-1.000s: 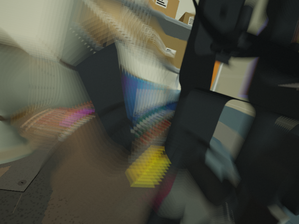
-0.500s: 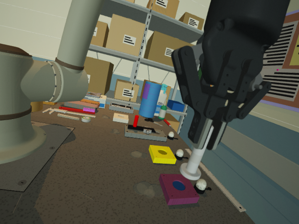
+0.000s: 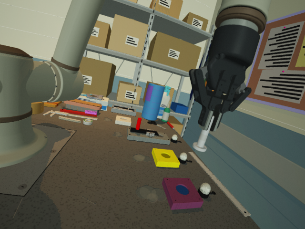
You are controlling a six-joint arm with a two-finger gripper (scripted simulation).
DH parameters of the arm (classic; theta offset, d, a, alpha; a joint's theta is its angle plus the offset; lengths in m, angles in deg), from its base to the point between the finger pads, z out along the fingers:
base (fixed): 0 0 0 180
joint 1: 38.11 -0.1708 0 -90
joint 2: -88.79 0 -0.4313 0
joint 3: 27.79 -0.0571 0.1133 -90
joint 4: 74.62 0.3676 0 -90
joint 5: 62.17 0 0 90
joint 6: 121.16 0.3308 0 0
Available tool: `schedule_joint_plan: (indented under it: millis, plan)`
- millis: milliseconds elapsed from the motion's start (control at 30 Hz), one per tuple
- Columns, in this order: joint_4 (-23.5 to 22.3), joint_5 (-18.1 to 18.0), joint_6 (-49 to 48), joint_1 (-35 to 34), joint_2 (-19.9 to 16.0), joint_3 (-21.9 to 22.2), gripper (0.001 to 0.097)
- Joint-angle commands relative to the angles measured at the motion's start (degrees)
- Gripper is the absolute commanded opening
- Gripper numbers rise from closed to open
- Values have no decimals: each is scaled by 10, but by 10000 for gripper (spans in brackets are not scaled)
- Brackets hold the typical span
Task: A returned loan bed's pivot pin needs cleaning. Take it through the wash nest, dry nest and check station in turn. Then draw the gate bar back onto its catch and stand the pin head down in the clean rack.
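Note:
The white pivot pin (image 3: 203, 138) hangs upright with its wide round head down, above and to the right of the yellow nest block (image 3: 165, 157). My gripper (image 3: 211, 123) grips the pin by its shaft, high over the right edge of the bench. A magenta nest block (image 3: 182, 193) with a dark round hole lies nearer the front. Behind the yellow block sits a grey station (image 3: 148, 136) with a black bar (image 3: 144, 131) and a red handle (image 3: 138, 123). A small white dome lamp stands beside each: (image 3: 205, 189), (image 3: 183, 157), (image 3: 174, 138).
A blue cylinder canister (image 3: 152, 101) stands behind the grey station, with a green and white bottle (image 3: 166, 114) beside it. Tools, tape rolls and a pink brush lie at the back left. The arm's base (image 3: 14, 115) fills the left. A ruler strip (image 3: 219, 183) lines the right edge.

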Motion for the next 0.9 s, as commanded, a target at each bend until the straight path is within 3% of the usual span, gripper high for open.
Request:
schedule_joint_plan:
  millis: [0, 867]
  plan:
    - [0, 0, 4, -4, -1, 3, 80]
    - [0, -2, 36, -35, -13, 12, 80]
